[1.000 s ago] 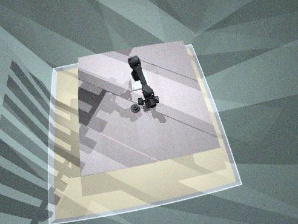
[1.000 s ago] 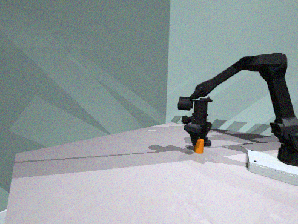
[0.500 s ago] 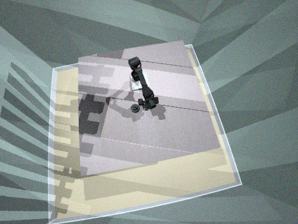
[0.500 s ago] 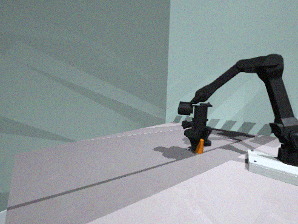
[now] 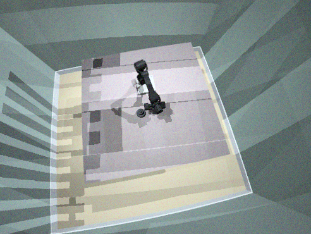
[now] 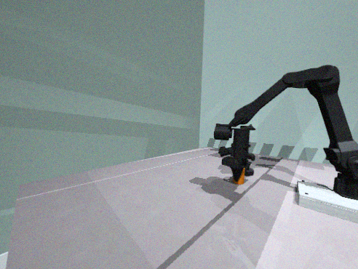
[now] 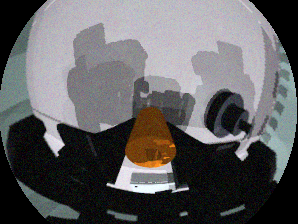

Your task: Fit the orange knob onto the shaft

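Observation:
The orange knob (image 6: pixel 241 178) (image 7: pixel 150 142) stands upright on the table, with a finger on each side of it in the wrist view. My gripper (image 6: pixel 239 177) (image 7: pixel 150 123) points down, partly closed and shut on the knob. In the top view the gripper (image 5: pixel 156 109) is seen from above and hides the knob. The dark round pedestal (image 5: pixel 141 112) (image 6: pixel 249 172) (image 7: pixel 216 114) stands a short way to one side, at the right in the wrist view. Its dark shaft (image 7: pixel 244 124) is bare. The shaft's flat side cannot be made out.
The arm's white base plate (image 5: pixel 143 92) (image 6: pixel 324 201) (image 7: pixel 150 188) lies behind the gripper, on the arm's side. Hard shadows of the arm and other dark patches cross the table top (image 5: pixel 177 126) (image 6: pixel 145 203).

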